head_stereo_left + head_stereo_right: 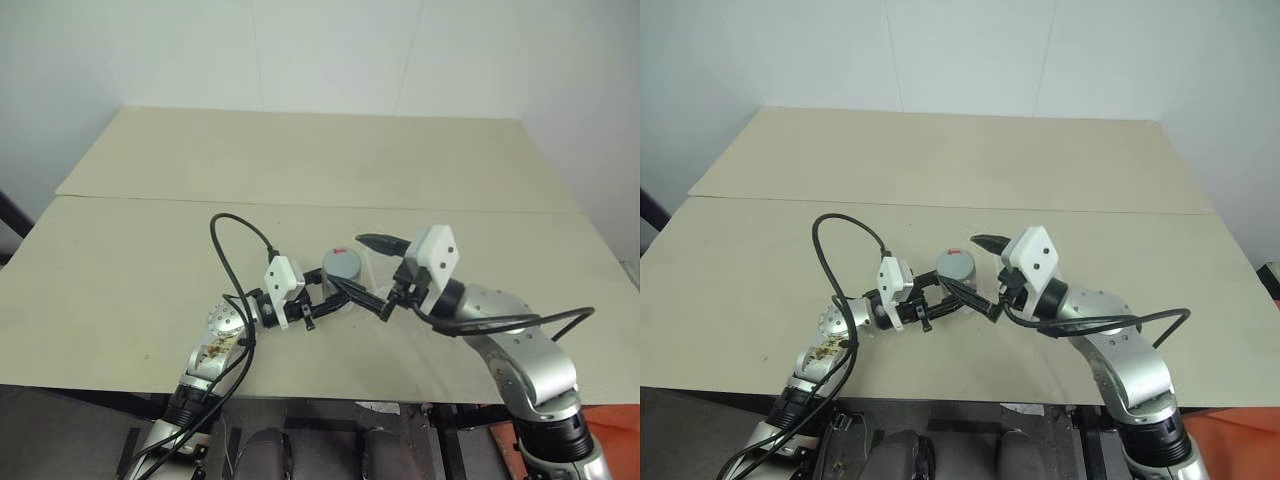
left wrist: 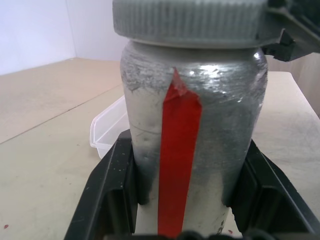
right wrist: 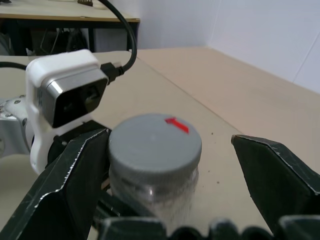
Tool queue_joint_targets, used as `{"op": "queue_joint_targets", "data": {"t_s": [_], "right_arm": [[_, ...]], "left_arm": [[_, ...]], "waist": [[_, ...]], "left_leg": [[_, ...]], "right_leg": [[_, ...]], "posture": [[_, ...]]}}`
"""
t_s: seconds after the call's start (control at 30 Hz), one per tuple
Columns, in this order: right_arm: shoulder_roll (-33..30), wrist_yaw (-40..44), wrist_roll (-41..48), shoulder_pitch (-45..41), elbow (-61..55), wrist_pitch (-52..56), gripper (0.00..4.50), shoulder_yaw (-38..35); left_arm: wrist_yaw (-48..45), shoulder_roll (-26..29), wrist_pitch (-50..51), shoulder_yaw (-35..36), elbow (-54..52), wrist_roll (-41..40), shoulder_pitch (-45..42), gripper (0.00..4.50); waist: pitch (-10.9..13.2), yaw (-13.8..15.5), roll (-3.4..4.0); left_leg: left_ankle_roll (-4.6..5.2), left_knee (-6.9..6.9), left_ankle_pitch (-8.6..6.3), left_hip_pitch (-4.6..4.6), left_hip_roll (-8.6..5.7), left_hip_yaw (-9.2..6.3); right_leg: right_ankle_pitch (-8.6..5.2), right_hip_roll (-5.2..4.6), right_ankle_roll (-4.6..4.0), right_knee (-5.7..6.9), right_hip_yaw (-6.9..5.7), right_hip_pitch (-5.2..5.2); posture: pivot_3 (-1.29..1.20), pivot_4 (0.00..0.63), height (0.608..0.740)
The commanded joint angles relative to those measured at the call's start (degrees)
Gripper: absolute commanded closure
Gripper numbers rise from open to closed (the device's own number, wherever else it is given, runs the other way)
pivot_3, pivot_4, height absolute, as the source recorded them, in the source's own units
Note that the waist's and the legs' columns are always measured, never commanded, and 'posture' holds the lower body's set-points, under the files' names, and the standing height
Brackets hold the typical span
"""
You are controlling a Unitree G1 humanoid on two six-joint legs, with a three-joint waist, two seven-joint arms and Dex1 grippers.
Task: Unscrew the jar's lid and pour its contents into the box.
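Beige table (image 1: 150, 260), left tool (image 1: 335, 293) gripping jar (image 2: 192, 150), right tool (image 3: 165, 165) spread around lid (image 3: 155, 145)

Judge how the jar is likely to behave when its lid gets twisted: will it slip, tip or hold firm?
The jar probably holds firm: the left gripper clamps its wall from both sides. Its smooth, glossy wall might still let it turn slightly. The ribbed lid should give the open right gripper good purchase.
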Motion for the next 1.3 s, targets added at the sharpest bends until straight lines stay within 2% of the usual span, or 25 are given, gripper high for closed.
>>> {"op": "queue_joint_targets", "data": {"t_s": [0.03,0.63,0.83,0.97,1.3], "right_arm": [[-0.9,0.0,1.1,1.0,-1.7,-2.1,0.03,-4.4],[-6.1,8.6,7.0,4.5,-3.2,-6.4,0.03,-11.1],[-3.9,5.6,6.2,0.0,-4.5,-3.4,0.03,-5.8],[-0.6,1.5,2.3,-3.1,-3.4,-3.0,0.03,-0.8],[1.0,-0.9,-2.6,-4.1,-2.2,-3.5,0.03,3.9]], "left_arm": [[-0.6,0.0,-1.7,0.2,-0.8,-0.3,-0.6,2.51],[-1.1,0.1,-1.6,0.2,-1.0,-0.3,-0.3,2.51],[-1.0,0.0,-1.6,0.1,-0.9,-0.2,-0.3,2.51],[-0.9,-0.2,-1.7,0.1,-0.9,0.0,-0.4,2.51],[-0.8,-0.6,-1.9,0.1,-0.6,0.0,-0.8,2.51]], "waist": [[0.0,0.0,0.0],[0.0,0.0,0.0],[0.0,0.0,0.0],[0.0,0.0,0.0],[0.0,0.0,0.0]], "left_leg": [[0.0,0.0,0.0,0.0,0.0,0.0],[0.01,0.0,-0.01,0.02,0.0,-0.03],[0.01,0.01,-0.01,0.03,0.0,-0.03],[0.0,0.0,0.0,0.02,0.0,-0.02],[-0.01,0.04,0.0,0.0,0.0,0.01]], "right_leg": [[0.0,0.0,0.0,-0.01,0.0,0.01],[0.0,0.0,0.0,-0.02,0.01,0.03],[0.0,0.01,0.0,0.01,0.01,0.02],[0.0,0.01,0.0,0.01,0.02,0.01],[0.0,0.01,0.0,0.02,-0.03,0.01]], "posture": [[0.0,0.15,0.74],[0.0,0.15,0.74],[0.0,0.15,0.74],[0.0,0.15,0.74],[0.0,0.15,0.74]]}}
